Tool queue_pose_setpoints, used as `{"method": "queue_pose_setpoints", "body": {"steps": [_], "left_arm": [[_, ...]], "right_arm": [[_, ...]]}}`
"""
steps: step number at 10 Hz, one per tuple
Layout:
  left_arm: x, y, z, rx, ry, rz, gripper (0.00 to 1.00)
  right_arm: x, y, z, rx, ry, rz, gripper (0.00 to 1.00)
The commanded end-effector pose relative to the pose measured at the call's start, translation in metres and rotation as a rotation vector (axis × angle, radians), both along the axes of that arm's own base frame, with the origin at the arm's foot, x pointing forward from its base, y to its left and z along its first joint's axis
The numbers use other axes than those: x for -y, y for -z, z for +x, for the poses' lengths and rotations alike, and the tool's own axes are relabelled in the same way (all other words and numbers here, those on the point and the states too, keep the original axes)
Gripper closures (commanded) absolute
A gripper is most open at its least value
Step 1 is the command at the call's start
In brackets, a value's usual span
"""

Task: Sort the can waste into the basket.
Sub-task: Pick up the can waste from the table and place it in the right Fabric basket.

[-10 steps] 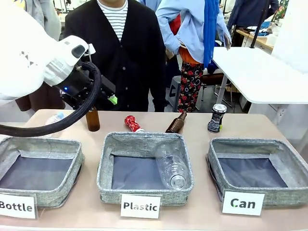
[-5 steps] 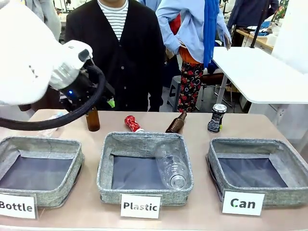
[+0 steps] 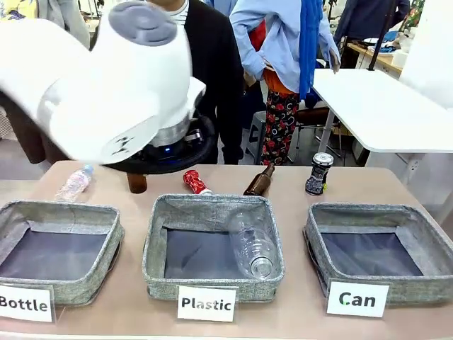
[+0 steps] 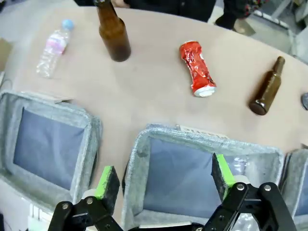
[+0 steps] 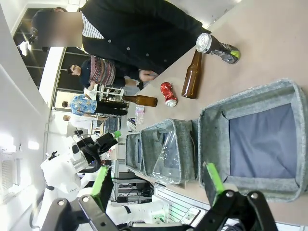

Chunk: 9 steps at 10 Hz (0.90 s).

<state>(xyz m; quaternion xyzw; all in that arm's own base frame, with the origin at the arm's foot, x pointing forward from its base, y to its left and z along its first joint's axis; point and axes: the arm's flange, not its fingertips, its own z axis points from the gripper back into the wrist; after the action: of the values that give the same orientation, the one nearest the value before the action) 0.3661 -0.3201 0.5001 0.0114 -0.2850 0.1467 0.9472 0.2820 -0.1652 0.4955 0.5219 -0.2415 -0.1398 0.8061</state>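
— Where's the left claw [image 4: 163, 177] got to?
— It's hanging over the Plastic basket [image 4: 144, 144], jaws spread wide with nothing in them. The right claw [image 5: 156, 182] is the same, spread and empty, off to the right of the Can basket [image 5: 214, 144].
— And the cans?
— Both are out on the bench [image 3: 396, 188], past the baskets. The red can [image 4: 197, 69] lies on its side just beyond the Plastic basket's far rim, ahead of the left claw and a touch off to one side. Its long axis runs roughly away from that claw, so I'd say the fingers could straddle its width with little turning of the wrist.
— The dark can [image 3: 318, 173]?
— Upright, behind the Can basket, and nearer the right claw. That basket has nothing in it yet.
— What's changed?
— A second ago the left arm [image 3: 120, 78] was over at the left by the brown bottle [image 4: 113, 33]. Now it's swung to the middle. The cans haven't budged.
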Motion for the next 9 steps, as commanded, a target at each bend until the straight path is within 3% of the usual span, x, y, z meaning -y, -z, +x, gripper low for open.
{"method": "queue_pose_setpoints", "body": {"steps": [1, 3, 5, 6, 9], "left_arm": [[0.005, -0.007, 0.017, -0.063, 0.084, 0.003, 0.00], [-0.054, -0.026, -0.030, -0.165, 0.348, 0.026, 0.00], [-0.125, -0.040, -0.081, -0.189, 0.537, 0.057, 0.00], [-0.164, -0.050, -0.098, -0.197, 0.520, 0.031, 0.00], [-0.253, -0.086, -0.102, -0.216, 0.380, -0.075, 0.00]], "right_arm": [[0.001, -0.001, 0.003, 0.036, -0.002, 0.005, 0.00], [0.001, -0.001, 0.003, 0.036, -0.002, 0.005, 0.00], [0.001, -0.001, 0.003, 0.036, -0.002, 0.005, 0.00], [0.001, -0.001, 0.003, 0.036, -0.002, 0.005, 0.00], [0.001, -0.001, 0.003, 0.036, -0.002, 0.005, 0.00]]}}
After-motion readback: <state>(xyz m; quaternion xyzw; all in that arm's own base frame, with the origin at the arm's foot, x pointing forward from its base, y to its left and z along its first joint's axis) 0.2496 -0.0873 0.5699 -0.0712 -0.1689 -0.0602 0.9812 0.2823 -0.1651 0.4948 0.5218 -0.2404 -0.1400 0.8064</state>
